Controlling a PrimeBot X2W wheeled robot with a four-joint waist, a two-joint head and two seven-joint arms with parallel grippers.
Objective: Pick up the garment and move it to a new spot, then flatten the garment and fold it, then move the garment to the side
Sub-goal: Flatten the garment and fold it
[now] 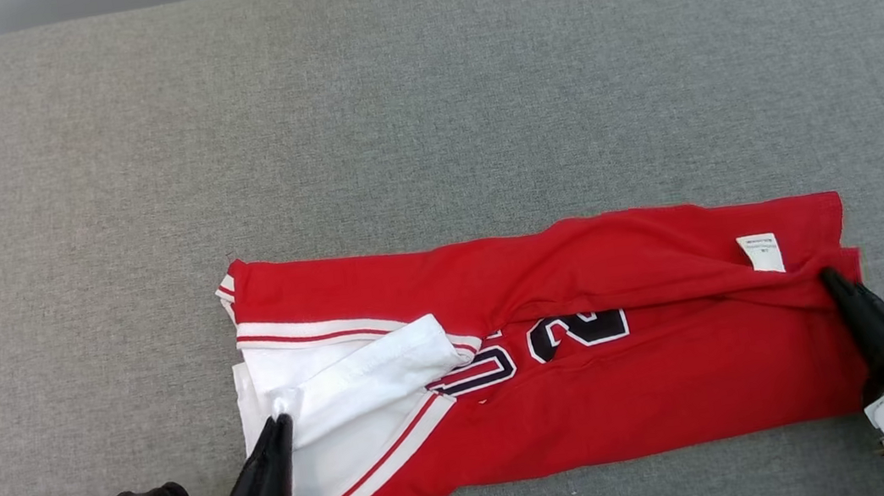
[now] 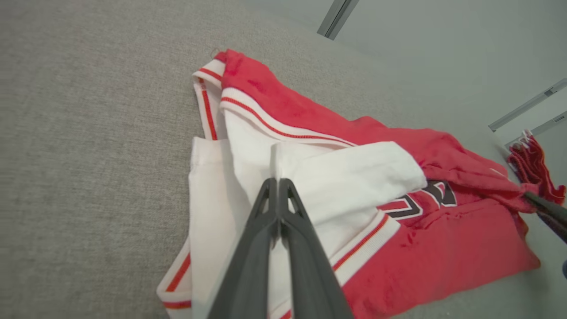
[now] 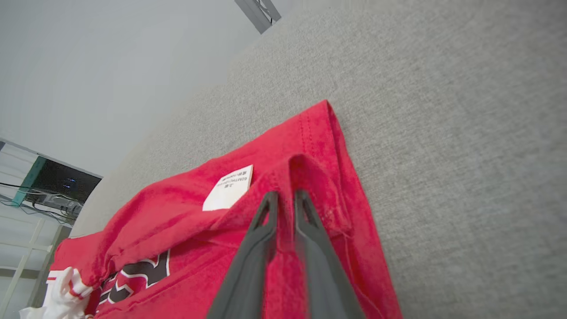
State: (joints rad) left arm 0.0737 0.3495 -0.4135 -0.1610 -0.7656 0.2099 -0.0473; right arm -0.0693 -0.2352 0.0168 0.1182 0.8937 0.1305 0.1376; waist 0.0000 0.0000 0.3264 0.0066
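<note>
Number (image 1: pixel 581 330) on the garment (image 1: pixel 600 406) is half buried under a red fold (unreadable). It lies stretched between the grippers: left gripper (image 1: pixel 281 423) pinches its white fold tight, right gripper (image 1: pixel 828 276) sits barely parted around a red ridge, grip unclear. Bare grey surface (image 1: pixel 422 97) beyond both.

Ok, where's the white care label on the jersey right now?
In the head view the white label lies on the jersey, near its upper right corner, just left of the right tool.
</note>
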